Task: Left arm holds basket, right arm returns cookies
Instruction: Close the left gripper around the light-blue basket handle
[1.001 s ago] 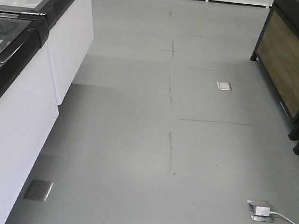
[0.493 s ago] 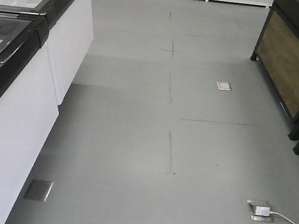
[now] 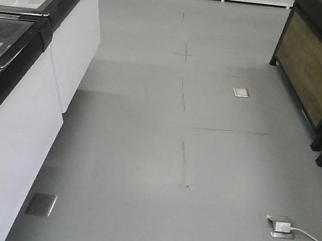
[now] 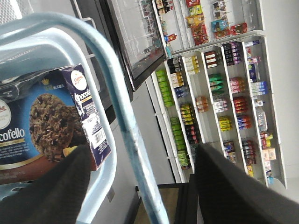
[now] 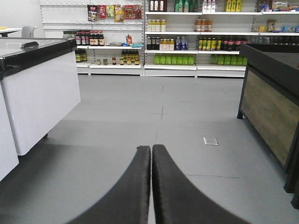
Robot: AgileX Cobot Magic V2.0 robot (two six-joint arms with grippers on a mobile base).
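The dark navy rectangular cookie carton (image 4: 42,126) lies inside the light blue plastic basket (image 4: 102,191), frame left, nearest the left gripper (image 4: 142,154), whose fingers are spread astride the handle (image 4: 112,81). The right gripper (image 5: 151,148) fingers are pressed together, empty.

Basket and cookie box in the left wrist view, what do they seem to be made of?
Basket: looks like moulded plastic, pale blue, smooth, with a slight sheen along its rounded handle. Cookie box: probably printed cardboard with a glossy coat; it has sharp folded edges and a barcode on the side panel.
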